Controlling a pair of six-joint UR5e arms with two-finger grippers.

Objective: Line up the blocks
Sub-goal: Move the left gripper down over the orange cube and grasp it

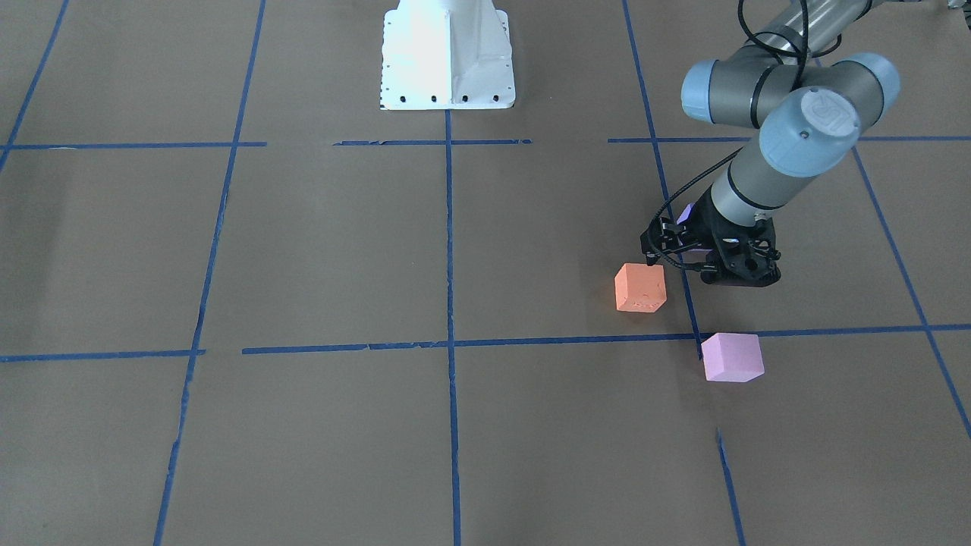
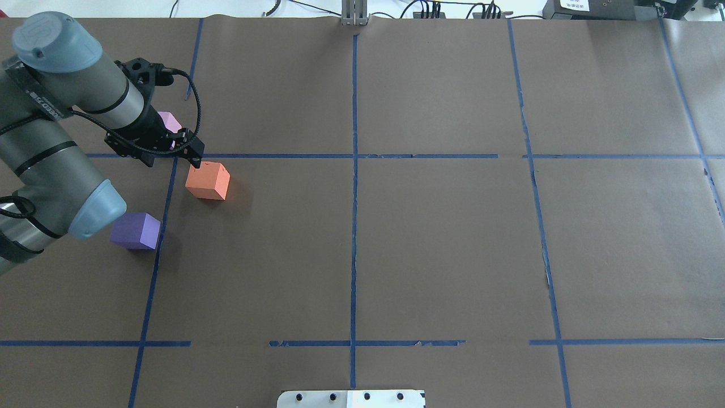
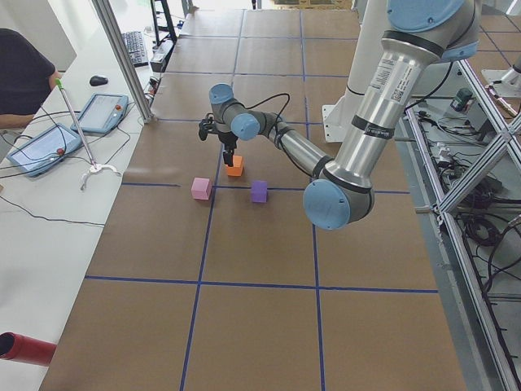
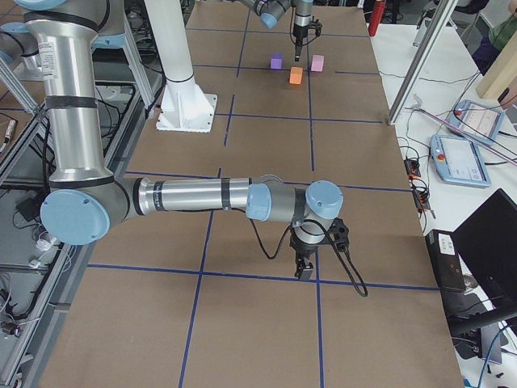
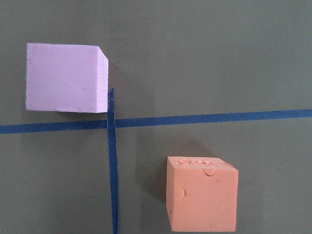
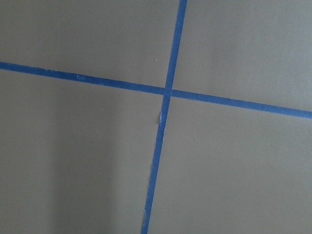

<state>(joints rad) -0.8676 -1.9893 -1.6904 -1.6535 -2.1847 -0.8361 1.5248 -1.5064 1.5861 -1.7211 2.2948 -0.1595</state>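
The orange block (image 1: 641,287) lies on the brown table, seen also from overhead (image 2: 208,180). The pale pink block (image 1: 732,356) lies nearer the operators' side and is partly hidden behind my left wrist from overhead (image 2: 169,120). The dark purple block (image 2: 136,231) lies nearer my base, mostly hidden behind the arm in the front view (image 1: 686,214). My left gripper (image 2: 195,160) is open and empty, its tip low beside the orange block's far corner. The left wrist view shows the pink (image 5: 66,78) and orange (image 5: 202,195) blocks, apart. My right gripper (image 4: 303,267) shows only in the right side view; I cannot tell its state.
Blue tape lines (image 2: 354,156) divide the brown table into squares. The white robot base (image 1: 447,57) stands at the middle of my side. Tablets and cables (image 3: 49,147) lie on the operators' desk beyond the table edge.
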